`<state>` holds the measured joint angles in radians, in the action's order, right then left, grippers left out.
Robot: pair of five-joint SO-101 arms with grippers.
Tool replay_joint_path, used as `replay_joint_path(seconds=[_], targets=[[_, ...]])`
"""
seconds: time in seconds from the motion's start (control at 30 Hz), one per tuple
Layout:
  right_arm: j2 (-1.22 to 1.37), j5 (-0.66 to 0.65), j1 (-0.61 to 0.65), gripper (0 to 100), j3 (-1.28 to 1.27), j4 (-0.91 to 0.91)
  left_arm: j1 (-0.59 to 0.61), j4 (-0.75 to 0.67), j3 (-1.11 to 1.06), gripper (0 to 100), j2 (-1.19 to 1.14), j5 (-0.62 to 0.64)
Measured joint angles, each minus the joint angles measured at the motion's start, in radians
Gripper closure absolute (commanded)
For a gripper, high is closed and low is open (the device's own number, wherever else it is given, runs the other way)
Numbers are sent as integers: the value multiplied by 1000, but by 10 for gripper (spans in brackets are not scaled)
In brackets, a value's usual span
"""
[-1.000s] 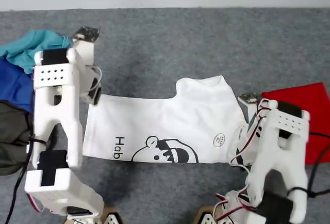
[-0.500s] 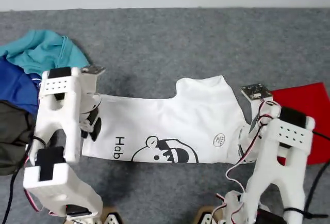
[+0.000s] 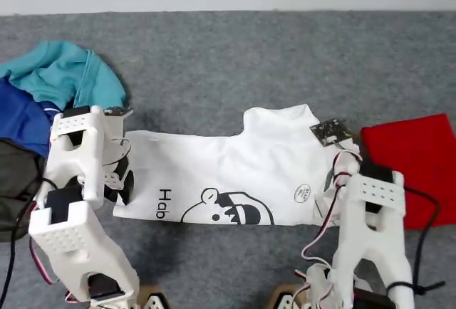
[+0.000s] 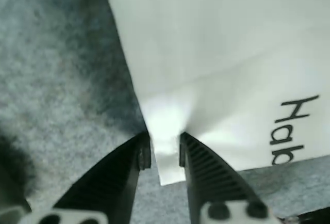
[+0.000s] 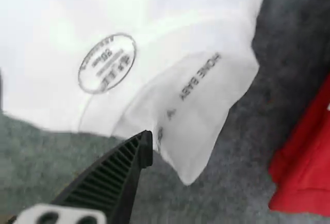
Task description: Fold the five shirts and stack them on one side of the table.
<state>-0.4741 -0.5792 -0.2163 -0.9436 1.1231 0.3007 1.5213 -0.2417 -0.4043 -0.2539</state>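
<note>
Left gripper: jaws narrow, parted around the near-left hem corner of the white shirt, presumably to lift it for a fold. Right gripper sits over the shirt's right-hand end; its jaws are wide open. The shirt lies flat on the table. Red shirt folded at right, likely the stack site. Unfolded pile far left.

White fabric shirt with black print: its hem end is lying hidden beneath the left arm, and the fabric that lies between the left gripper's parted fingers is blurring into glare. The folded red fabric shirt is running off the frame; the crumpled dark olive garment is lying partly behind that arm.
</note>
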Motion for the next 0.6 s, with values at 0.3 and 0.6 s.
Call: replay_joint_path(seconds=[0.3, 0.6], targets=[[0, 29, 12, 422, -124, -149, -2, -11, 15, 907, -52, 0], [0, 29, 123, 745, -192, -203, -2, -12, 15, 913, -60, 0]])
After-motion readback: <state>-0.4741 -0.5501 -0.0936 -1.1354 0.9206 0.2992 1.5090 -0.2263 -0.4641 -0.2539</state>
